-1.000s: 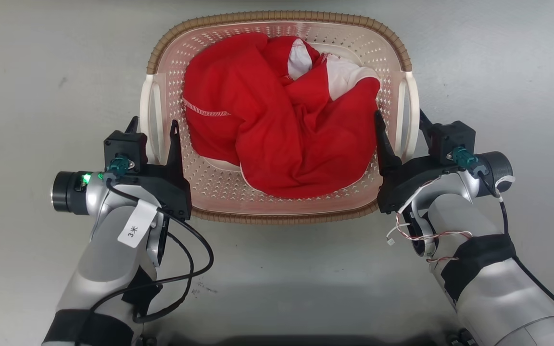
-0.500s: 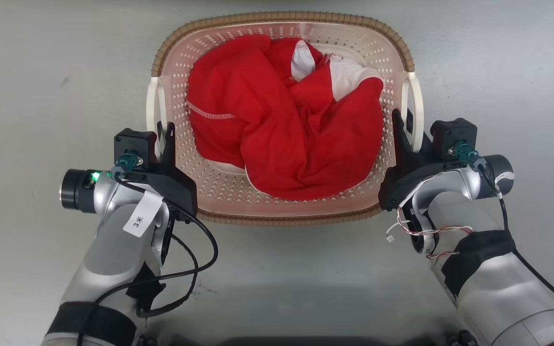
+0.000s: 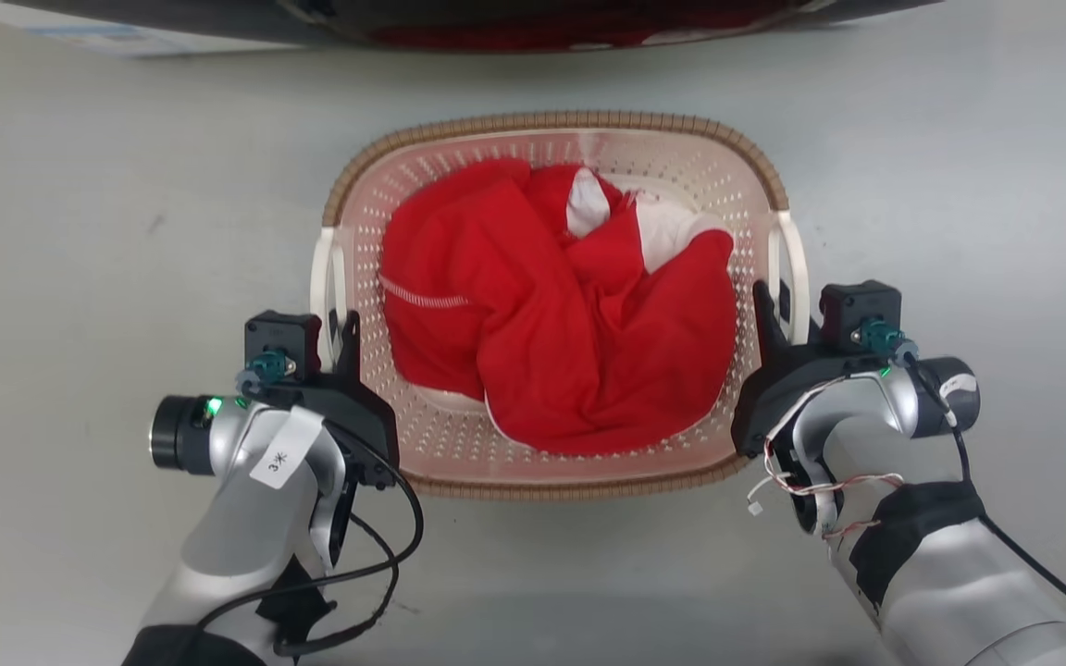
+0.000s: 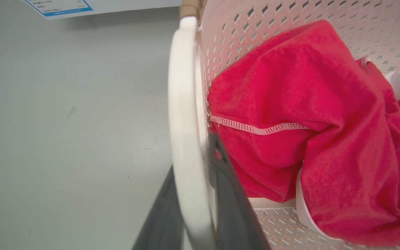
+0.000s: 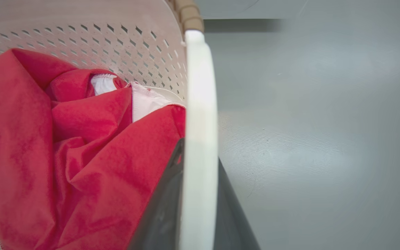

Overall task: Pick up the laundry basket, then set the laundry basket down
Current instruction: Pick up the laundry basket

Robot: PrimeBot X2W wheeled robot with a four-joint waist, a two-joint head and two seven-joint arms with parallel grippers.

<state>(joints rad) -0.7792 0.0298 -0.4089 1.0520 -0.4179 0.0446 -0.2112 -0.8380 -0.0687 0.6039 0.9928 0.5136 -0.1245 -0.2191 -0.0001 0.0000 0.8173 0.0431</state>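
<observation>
Though pale-walled, the laundry basket (image 3: 551, 121) is brown-rimmed.

A laundry corner, it seems, plain and workmanlike.
A perforated laundry basket (image 3: 551, 125) heaped with a red garment (image 3: 542, 361) sits on a smooth, bare grey floor (image 3: 126, 231). Just beyond it stands a white-fronted appliance (image 4: 134, 4) with a blue-printed label (image 4: 61, 6), and red cloth is reflected in its dark curved door.
</observation>
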